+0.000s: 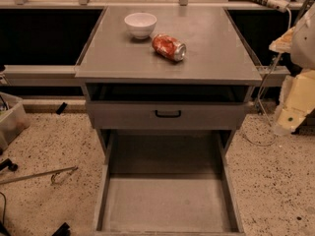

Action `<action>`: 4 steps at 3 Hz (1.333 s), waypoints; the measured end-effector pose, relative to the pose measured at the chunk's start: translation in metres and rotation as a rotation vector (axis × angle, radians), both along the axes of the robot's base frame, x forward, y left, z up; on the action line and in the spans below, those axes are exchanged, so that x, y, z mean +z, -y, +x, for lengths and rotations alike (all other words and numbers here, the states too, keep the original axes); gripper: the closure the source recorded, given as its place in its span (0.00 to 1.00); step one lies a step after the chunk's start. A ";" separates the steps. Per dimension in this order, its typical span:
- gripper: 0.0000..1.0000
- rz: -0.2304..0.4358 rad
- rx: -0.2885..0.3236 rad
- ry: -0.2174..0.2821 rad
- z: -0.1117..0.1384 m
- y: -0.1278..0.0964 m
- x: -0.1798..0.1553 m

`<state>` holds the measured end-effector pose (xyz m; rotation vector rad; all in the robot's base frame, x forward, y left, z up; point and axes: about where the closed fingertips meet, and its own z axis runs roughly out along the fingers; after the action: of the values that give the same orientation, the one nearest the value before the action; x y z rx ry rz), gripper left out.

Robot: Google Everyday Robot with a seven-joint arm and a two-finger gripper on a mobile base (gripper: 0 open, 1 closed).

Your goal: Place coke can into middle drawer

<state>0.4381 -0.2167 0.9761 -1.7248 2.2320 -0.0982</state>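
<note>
- coke can (169,47) lies on its side on the cabinet top (211,63), right of centre, silver end toward front-right
- white bowl (141,24) near it, back-left, not touching
- drawer front (123,116) with black handle (168,114) sits below the top
- middle drawer (167,203) pulled out underneath, toward the camera
- gripper (294,104) at right edge beside the cabinet, well apart from the can; fingers apart
- plastic bin (10,119) and thin rod (37,175) on the floor at left

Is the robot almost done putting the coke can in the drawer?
Done: the middle drawer is pulled open, its floor bare. In hand: the gripper hangs at the right, away from the cabinet. Left: the coke can lies on its side on top, beside the white bowl, to be grasped and placed inside.
</note>
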 end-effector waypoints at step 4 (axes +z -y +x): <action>0.00 0.051 0.148 0.095 0.125 -0.067 -0.003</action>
<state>0.5630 -0.1499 0.9735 -1.8121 2.0163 -0.0861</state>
